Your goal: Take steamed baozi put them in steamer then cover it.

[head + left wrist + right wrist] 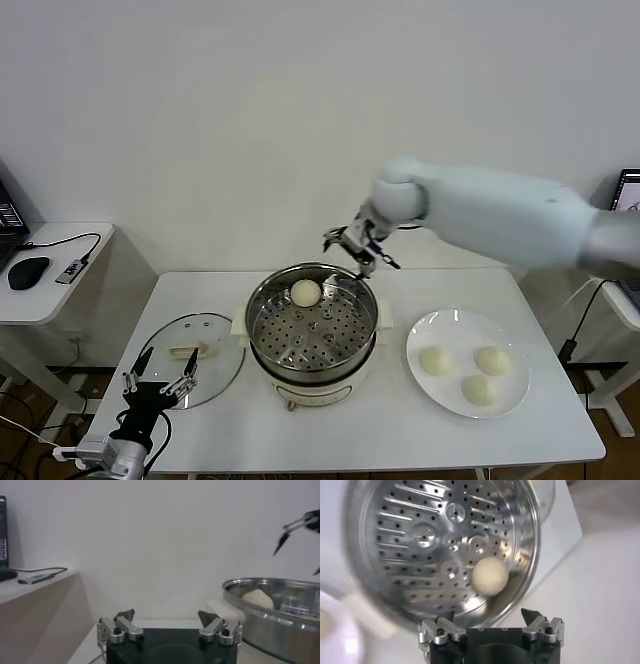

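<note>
The steamer (312,335) stands mid-table, a shiny pot with a perforated tray on a cream base. One baozi (305,293) lies on the tray near the far rim; it shows too in the right wrist view as a baozi (490,576) and in the left wrist view as a baozi (257,599). Three more baozi (436,361) rest on a white plate (455,327) to the right. My right gripper (352,247) hovers open and empty above the steamer's far rim. The cover (195,357), a glass lid, lies flat left of the steamer. My left gripper (160,374) waits open at the table's front left, by the cover.
A side desk (50,285) at the left carries a mouse and cables. A white wall runs behind the table. A monitor edge (628,192) shows at the far right. Bare tabletop (330,435) lies in front of the steamer.
</note>
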